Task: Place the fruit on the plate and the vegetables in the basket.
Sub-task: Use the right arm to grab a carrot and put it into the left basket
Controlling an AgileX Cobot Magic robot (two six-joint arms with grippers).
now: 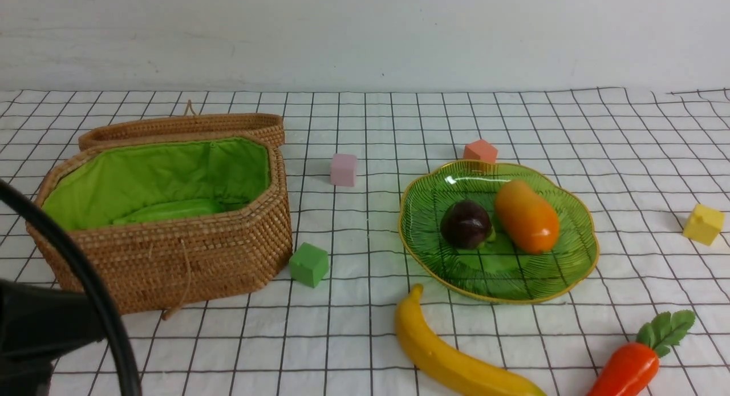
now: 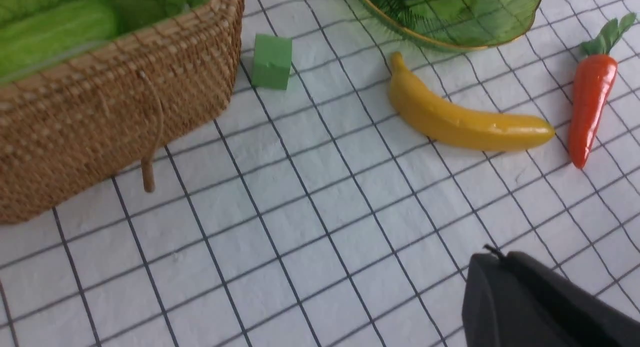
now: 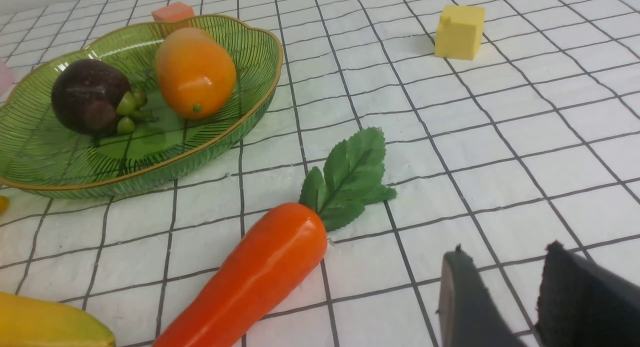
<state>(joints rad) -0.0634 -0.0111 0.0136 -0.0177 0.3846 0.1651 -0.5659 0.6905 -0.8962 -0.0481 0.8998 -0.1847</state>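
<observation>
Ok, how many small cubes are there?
4: green cube by the basket, pink cube centre, orange cube behind the plate, yellow cube far right; basket may hide more.

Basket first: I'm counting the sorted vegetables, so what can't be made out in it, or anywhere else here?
Basket floor, front view: its near wall hides most; only a light green vegetable shows.
Banana and carrot, front view: lower ends cut off by the bottom edge.
Plate, left wrist view: mostly cut off by the top edge.
</observation>
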